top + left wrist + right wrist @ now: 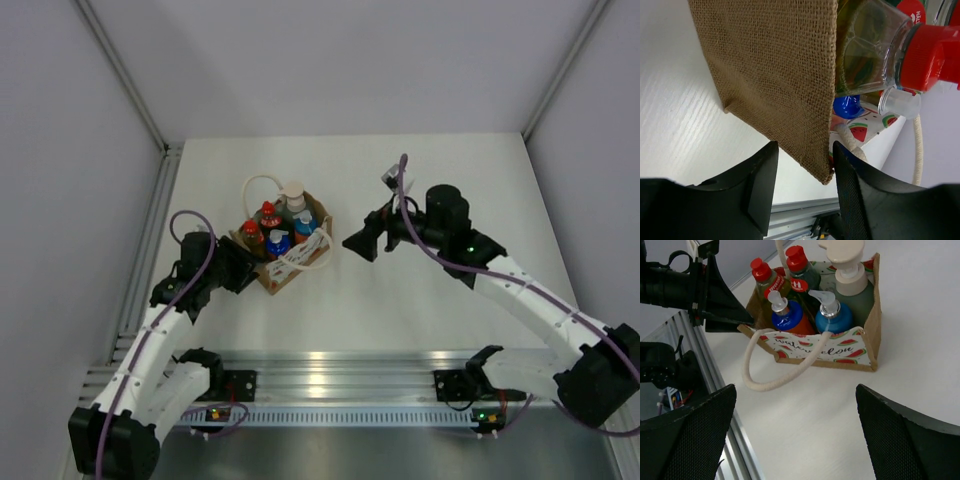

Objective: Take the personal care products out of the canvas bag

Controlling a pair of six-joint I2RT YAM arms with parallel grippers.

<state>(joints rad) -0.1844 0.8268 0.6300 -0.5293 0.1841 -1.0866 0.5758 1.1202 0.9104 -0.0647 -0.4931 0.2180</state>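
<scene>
– While the bag [873, 310] stands on the table [920, 365], where are the bottles?
– All 5 are inside the bag, standing up. The blue bottle [840, 322] with the white nozzle and the orange bottle [802, 327] with the blue cap are side by side, right next to the bag's white side with the red watermelons. The grey-green bottle [857, 295] with the white pump is behind the blue one, farther from that white side. The dark green bottle [805, 275] and the yellow-green bottle [771, 282], both with red caps, are back there too.
– What about the left pincer [805, 150]?
– It is at a brown side of the bag. Its 2 fingers are partly apart, with a corner of the brown wall between them. There is a gap, so it is not squeezing.
– And the right pincer [796, 390]?
– It is out past the bag's white side, well apart from the bag. Its fingers are spread wide with nothing in them. A white rope handle [785, 382] hangs out over the white side.
</scene>
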